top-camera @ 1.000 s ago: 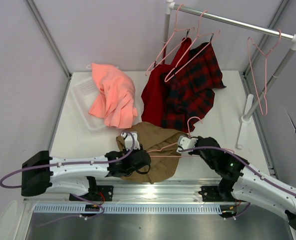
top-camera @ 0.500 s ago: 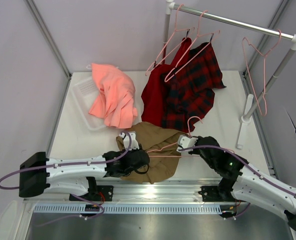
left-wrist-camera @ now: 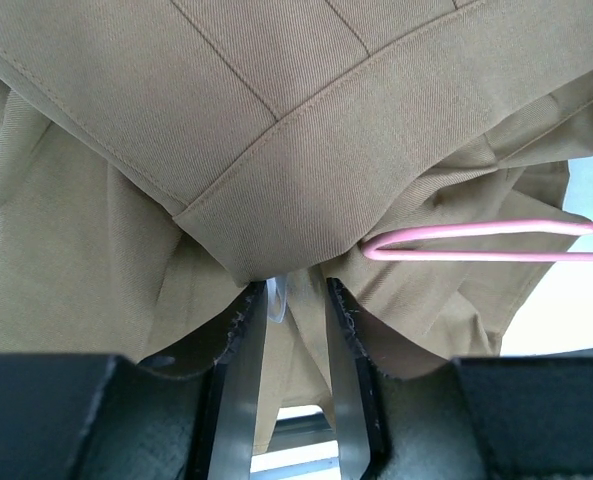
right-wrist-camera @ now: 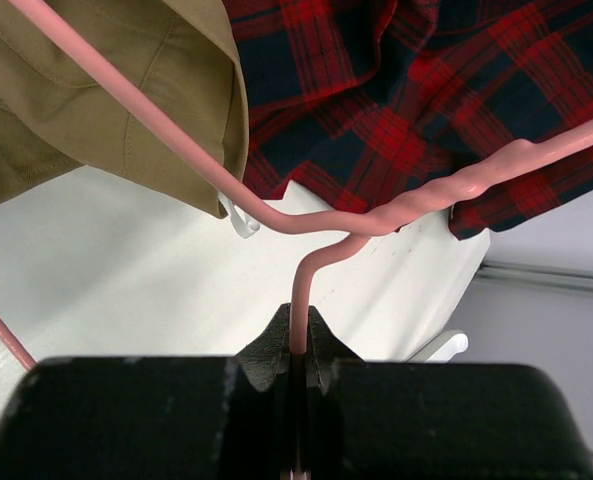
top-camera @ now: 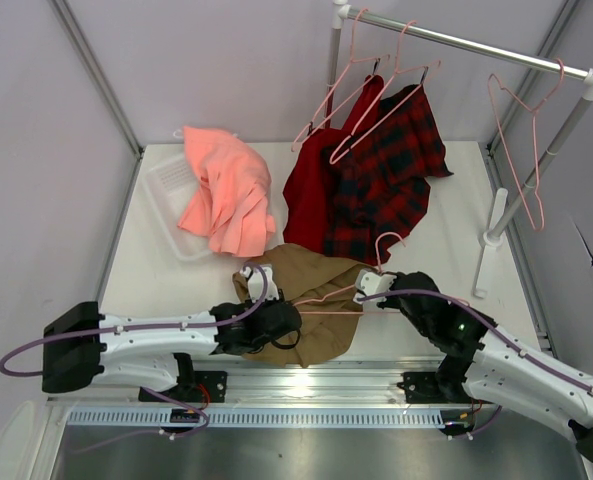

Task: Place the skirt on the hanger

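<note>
Off to the right, the spare pink wire hanger (top-camera: 542, 215) has swung outward; my arms barely shifted. My left gripper (left-wrist-camera: 291, 290) is closing on a gathered fold of the plain khaki cloth skirt (top-camera: 311, 270), which lies heaped near the table's (top-camera: 156, 280) front edge. My right gripper (right-wrist-camera: 296, 325) is clamped on the neck of the thin pink triangular hanger (right-wrist-camera: 298, 285) lying on the skirt. I'd lift that fold clear and hold the wire level while threading. The clear plastic tray (top-camera: 164, 180) holds part of a salmon-pink garment (top-camera: 226, 195)

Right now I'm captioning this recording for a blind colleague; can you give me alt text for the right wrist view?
The right arm's jaws are shut on the neck of a pink wire hanger. Its arm crosses a khaki skirt at upper left, a red-and-black plaid garment fills the upper right, and the white table lies below.
</note>
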You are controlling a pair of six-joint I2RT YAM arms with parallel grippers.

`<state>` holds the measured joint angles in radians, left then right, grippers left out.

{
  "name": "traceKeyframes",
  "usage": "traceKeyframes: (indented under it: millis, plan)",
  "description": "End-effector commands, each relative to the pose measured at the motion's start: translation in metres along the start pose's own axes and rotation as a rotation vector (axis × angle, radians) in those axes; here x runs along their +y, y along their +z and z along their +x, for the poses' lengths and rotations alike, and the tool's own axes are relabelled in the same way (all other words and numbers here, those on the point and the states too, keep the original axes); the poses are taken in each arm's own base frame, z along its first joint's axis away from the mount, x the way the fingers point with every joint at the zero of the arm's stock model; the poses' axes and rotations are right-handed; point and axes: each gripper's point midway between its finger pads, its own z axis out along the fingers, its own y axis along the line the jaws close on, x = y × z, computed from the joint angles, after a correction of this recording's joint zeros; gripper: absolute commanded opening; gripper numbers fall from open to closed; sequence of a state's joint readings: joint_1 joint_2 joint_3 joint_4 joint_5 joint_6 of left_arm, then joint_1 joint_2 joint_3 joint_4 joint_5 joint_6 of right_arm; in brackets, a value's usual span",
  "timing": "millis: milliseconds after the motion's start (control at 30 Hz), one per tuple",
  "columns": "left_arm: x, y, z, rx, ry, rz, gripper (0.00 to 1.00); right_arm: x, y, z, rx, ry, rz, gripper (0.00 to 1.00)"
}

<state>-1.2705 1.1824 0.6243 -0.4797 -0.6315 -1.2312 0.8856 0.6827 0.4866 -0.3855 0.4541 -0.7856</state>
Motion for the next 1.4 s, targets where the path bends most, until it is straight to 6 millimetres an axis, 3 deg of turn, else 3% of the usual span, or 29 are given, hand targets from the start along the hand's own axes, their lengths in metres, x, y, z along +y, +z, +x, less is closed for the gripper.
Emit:
traceKeyframes:
  millis: [0, 267, 567, 733, 767, 1100, 1367]
  plan:
    - [-0.004, 0.003, -0.010, -0.057, -0.035, 0.003, 0.35, -0.020, -0.004, -0.017, -0.047, 0.043, 0.046, 0.00]
    - [0.000, 0.009, -0.014, -0.081, -0.018, -0.025, 0.24, -0.019, -0.003, -0.016, -0.041, 0.042, 0.044, 0.00]
    - [0.004, 0.012, -0.022, -0.114, -0.009, -0.039, 0.23, -0.019, -0.003, -0.021, -0.067, 0.054, 0.035, 0.00]
    - [0.007, 0.013, -0.027, -0.127, -0.014, -0.045, 0.08, -0.020, -0.005, -0.034, -0.129, 0.112, 0.026, 0.00]
    - [0.009, 0.012, -0.029, -0.132, -0.013, -0.047, 0.01, -0.020, -0.006, -0.038, -0.146, 0.129, 0.022, 0.00]
    - [0.013, -0.015, -0.047, -0.148, -0.038, 0.020, 0.00, -0.008, 0.007, -0.055, -0.167, 0.204, -0.031, 0.00]
    - [0.032, -0.034, -0.053, -0.159, -0.072, 0.045, 0.00, 0.002, 0.011, -0.067, -0.181, 0.173, -0.051, 0.00]
